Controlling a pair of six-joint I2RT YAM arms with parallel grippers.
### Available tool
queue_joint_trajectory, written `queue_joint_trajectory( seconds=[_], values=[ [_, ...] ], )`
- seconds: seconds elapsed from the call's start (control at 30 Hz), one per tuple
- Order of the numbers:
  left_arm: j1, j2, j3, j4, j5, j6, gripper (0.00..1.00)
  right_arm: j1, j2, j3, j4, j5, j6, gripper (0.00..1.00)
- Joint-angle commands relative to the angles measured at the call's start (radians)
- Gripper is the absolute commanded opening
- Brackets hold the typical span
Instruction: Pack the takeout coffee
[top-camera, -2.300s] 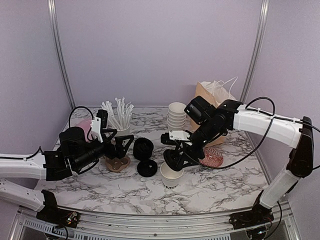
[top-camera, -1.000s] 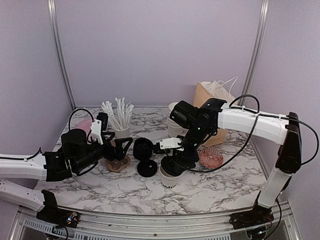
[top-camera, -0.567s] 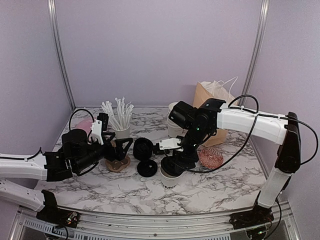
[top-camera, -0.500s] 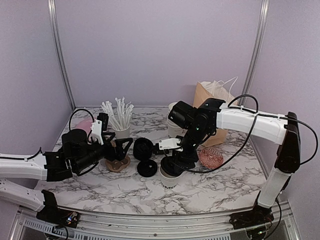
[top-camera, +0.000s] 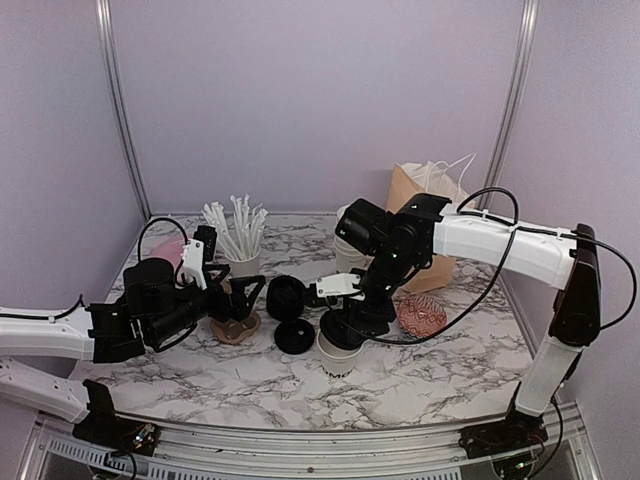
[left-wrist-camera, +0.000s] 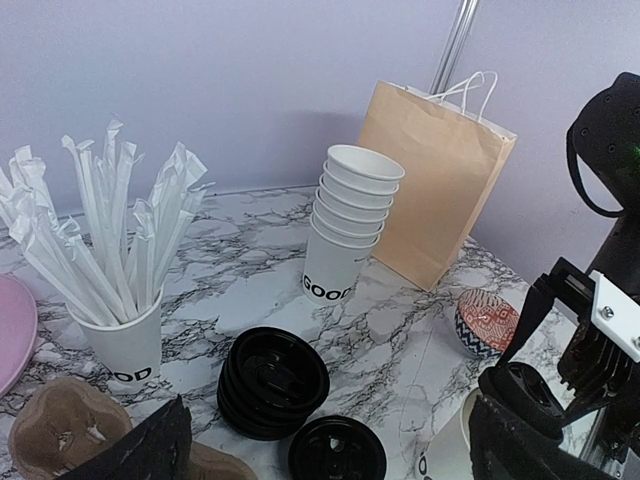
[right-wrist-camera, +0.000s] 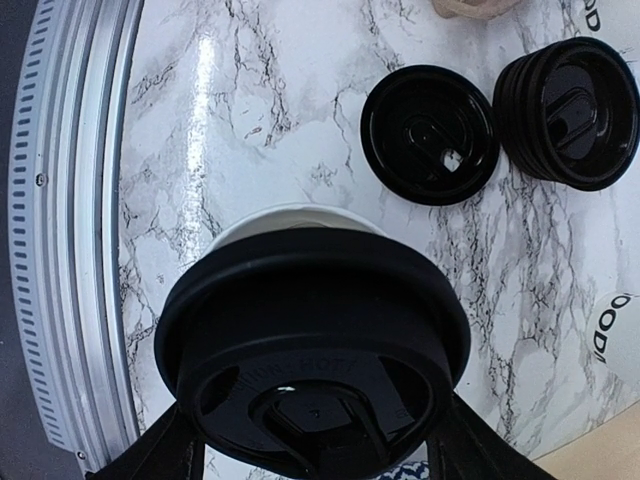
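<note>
Grips a black lid (right-wrist-camera: 310, 320) with the right pincer (right-wrist-camera: 315, 445), fingers (right-wrist-camera: 175, 450) set against opposite sides of the rim, so clamped on the lid rather than closed together. Directly beneath that pincer, on the marble counter (top-camera: 430, 375), the takeout coffee cup (top-camera: 338, 360), white rim peeking out past the lid's far edge; cannot tell whether pressed home or only resting on the mouth. Just to the left of the right pincer, a single loose lid (right-wrist-camera: 430, 135) flat on the counter, and beyond it a short lid stack (right-wrist-camera: 570, 110), both between the two pincers. Just to the right, a small patterned dish (top-camera: 422, 315); behind, a stack of lidless cups (left-wrist-camera: 350, 215) and a brown paper bag (left-wrist-camera: 435, 185), upright. Holds the left pincer (top-camera: 235, 300) spread wide, nothing between its fingers, just above a brown pulp carrier (top-camera: 237, 327). Behind it, a cup of wrapped straws (top-camera: 240, 255).
</note>
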Motion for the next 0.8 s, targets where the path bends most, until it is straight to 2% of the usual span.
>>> queue_joint_trajectory(
  seconds=[0.0,0.57,0.77],
  values=[
    [0.000,-0.003,-0.010,-0.009,-0.008,0.005,0.98,0.009,-0.002,0.004,-0.018,0.002,-0.004,0.52],
    [0.000,0.009,-0.014,-0.009,-0.004,-0.006,0.98,0.027,0.037,0.005,-0.013,-0.001,0.009,0.53],
    [0.000,0.024,-0.016,-0.009,-0.003,-0.015,0.98,0.044,0.052,0.014,-0.010,0.001,0.013,0.62]
  ],
)
